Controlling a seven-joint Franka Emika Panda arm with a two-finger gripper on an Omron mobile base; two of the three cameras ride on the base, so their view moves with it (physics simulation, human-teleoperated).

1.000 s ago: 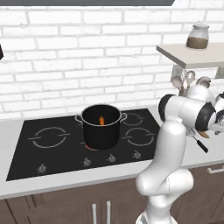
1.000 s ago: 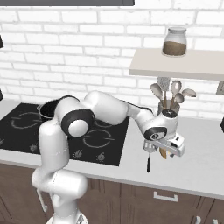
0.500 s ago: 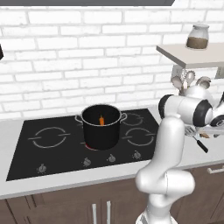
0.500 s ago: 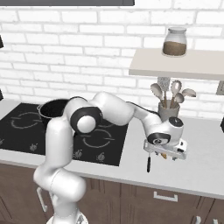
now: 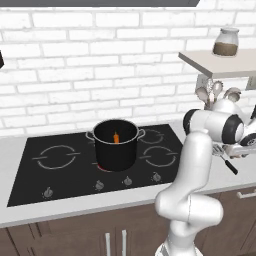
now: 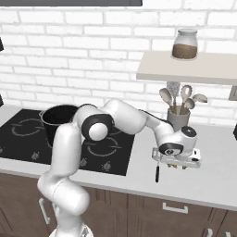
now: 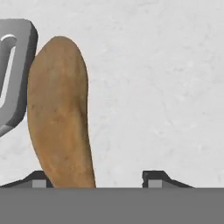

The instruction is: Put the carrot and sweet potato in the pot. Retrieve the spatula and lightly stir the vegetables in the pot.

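Tool (image 7: 94, 179) straddles sweet potato (image 7: 61, 113), apparently lying lengthwise along view.

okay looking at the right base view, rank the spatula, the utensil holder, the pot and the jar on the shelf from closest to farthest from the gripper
1. Spatula: on the counter right beside the gripper, at its stove side.
2. Utensil holder: just behind it, by the wall.
3. Jar: up on the shelf above.
4. Pot: far across on the stove.
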